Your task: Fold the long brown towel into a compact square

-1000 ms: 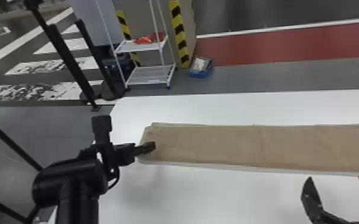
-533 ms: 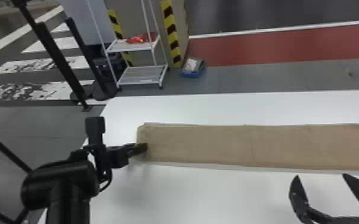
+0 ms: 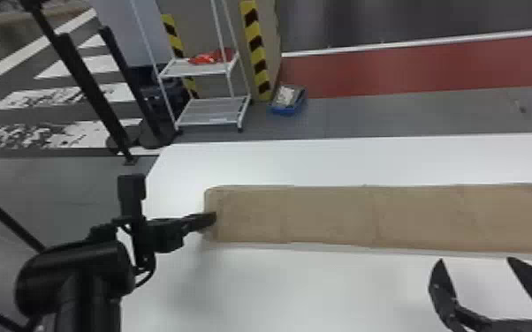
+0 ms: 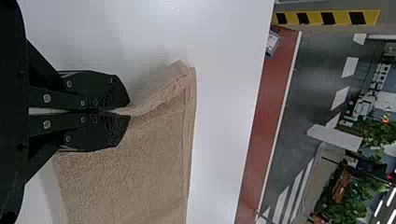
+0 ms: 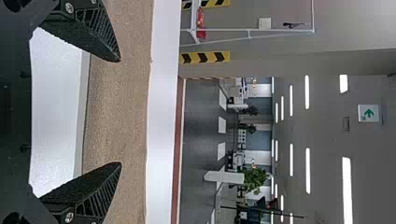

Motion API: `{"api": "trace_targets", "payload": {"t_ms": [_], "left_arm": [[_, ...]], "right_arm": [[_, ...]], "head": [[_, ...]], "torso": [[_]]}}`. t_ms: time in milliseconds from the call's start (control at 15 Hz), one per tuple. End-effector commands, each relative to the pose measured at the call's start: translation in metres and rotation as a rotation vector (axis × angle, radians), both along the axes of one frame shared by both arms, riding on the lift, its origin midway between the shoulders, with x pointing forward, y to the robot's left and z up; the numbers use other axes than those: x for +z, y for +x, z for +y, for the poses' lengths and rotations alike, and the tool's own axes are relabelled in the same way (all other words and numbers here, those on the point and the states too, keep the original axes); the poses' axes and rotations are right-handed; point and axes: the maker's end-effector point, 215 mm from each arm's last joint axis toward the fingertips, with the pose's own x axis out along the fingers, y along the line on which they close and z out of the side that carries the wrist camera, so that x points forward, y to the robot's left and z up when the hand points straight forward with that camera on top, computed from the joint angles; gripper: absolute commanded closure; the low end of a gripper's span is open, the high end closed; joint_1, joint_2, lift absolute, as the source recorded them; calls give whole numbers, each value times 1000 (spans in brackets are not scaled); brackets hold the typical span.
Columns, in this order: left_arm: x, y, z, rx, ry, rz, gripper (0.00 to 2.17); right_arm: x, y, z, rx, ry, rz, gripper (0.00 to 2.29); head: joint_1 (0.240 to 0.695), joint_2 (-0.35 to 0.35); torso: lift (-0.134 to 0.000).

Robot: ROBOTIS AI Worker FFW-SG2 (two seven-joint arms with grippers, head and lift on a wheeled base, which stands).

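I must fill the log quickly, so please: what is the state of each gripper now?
Left gripper: closed, holding the towel at its left end.
Right gripper: open, holding nothing.

We see the left arm [image 3: 75,269] in plain black, with a rounded, barrel-like housing, a boxy block [image 3: 131,194] and a thin looping black cable [image 3: 148,276]. On the left gripper [image 3: 214,218] we note black linkage bars [image 4: 56,98], round silver screws [image 4: 46,124] and ridged tips. On the right gripper [image 3: 475,260], also black, we find tapering fingers [image 5: 100,21] with slanted ribs, grainy inner faces and silver screw heads [image 5: 69,217].
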Motion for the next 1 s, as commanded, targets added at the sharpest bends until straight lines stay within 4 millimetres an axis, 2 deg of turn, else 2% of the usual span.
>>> {"api": "trace_targets", "payload": {"t_ms": [0,133,333,400,467,533,600,667,733,933], "left_arm": [[24,-10,25,5,-5,-46,2142],[41,-22,63,55,-9,-78,2142],[72,-40,143,159,22,-120,2142],[74,-52,162,205,-4,-105,2142],[75,-60,168,234,-40,-96,2142],[86,-64,164,245,-59,-100,2142],[98,-67,149,255,-82,-98,2142],[105,-71,125,261,-99,-94,2145],[120,-70,98,249,-97,-110,2145],[134,-64,-31,117,-99,-58,2145]], "right_arm": [[-1,1,-1,-1,2,1,93],[-1,1,-1,-1,2,1,93],[-1,2,-4,-2,0,-1,93],[-1,3,-9,-6,-3,-3,93],[1,3,-13,-10,-3,-8,93],[1,4,-25,-32,3,-9,93],[1,5,-32,-46,0,-9,93],[2,6,-40,-60,6,-10,93],[2,7,-46,-72,5,-12,93],[5,7,-57,-94,10,-14,97]], "head": [[695,272],[695,287],[695,350],[695,350],[695,350],[695,350],[695,350],[695,350],[695,350],[695,350]], "torso": [[-126],[-126],[-126],[-126],[-126],[-126],[-126],[-126],[-126],[-126]]}}
